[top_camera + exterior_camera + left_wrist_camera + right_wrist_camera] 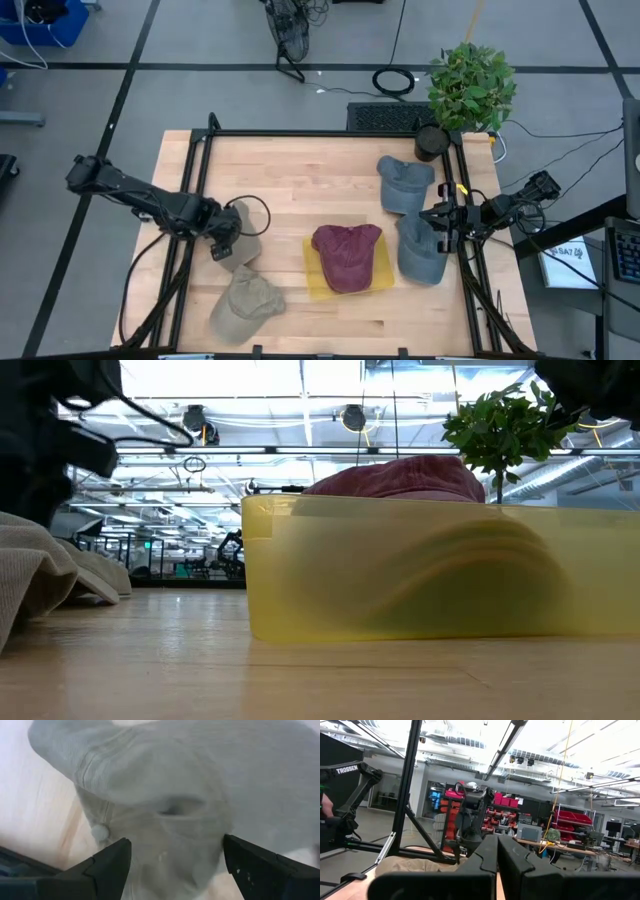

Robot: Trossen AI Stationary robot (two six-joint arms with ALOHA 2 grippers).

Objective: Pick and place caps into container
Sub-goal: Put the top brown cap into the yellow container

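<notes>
Fingers (107, 870) of left gripper (226, 243) spread wide over a khaki cap (243, 250) on the bench (290, 180). Maroon cap (347, 256) in the yellow tray (312, 285) at centre. Right gripper (441, 228) beside a grey-blue cap (418, 252), fingers (485, 865) pressed together, empty.

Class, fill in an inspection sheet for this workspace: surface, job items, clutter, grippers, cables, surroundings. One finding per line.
Surface: wooden table, black frame along its edges.
Job items: maroon cap lying in the yellow tray; two grey-blue caps near the right edge; two khaki caps on the left.
Clutter: black plant pot with a green plant at the far right corner.
Grippers: left gripper open, over a khaki cap; right gripper shut, at the right edge above a grey-blue cap.
Cables: black loop by the left gripper; coiled cable on the floor.
Surroundings: grey floor, workshop shelving behind.
</notes>
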